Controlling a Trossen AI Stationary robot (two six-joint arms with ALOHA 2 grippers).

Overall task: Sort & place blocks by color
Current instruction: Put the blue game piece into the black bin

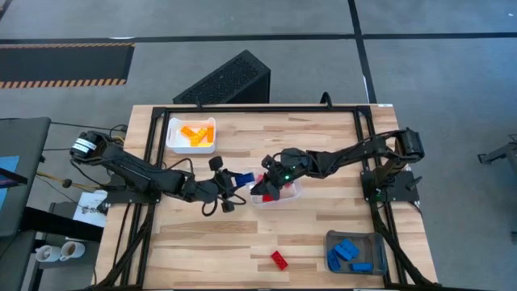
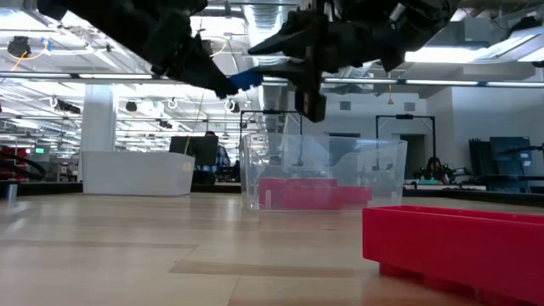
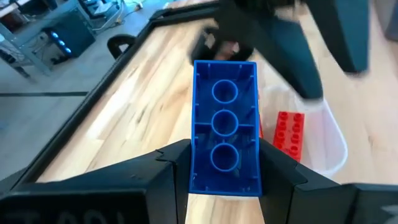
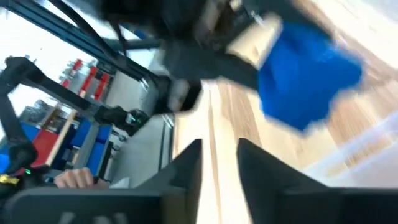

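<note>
A blue block [image 3: 225, 129] sits pinched between the left gripper [image 1: 229, 179] fingers [image 3: 163, 168], held up in the air (hollow underside facing its wrist camera). Just beyond it, the right gripper [image 1: 262, 184] hangs over the clear bin [image 2: 323, 174] with red blocks [image 2: 310, 193] inside; its fingers [image 4: 189, 165] stand slightly apart, holding nothing. Farther off, a loose red block [image 1: 279, 259] lies on the table [image 1: 242, 242], orange blocks [image 1: 197, 134] fill a white tray [image 1: 173, 141], and blue ones [image 1: 346, 252] a grey tray [image 1: 376, 246].

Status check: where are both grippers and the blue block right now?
Left gripper shut on blue block, held above the table centre. Right gripper over the clear bin of red blocks, nothing between its fingers. Arms nearly meeting; mind contact.
</note>
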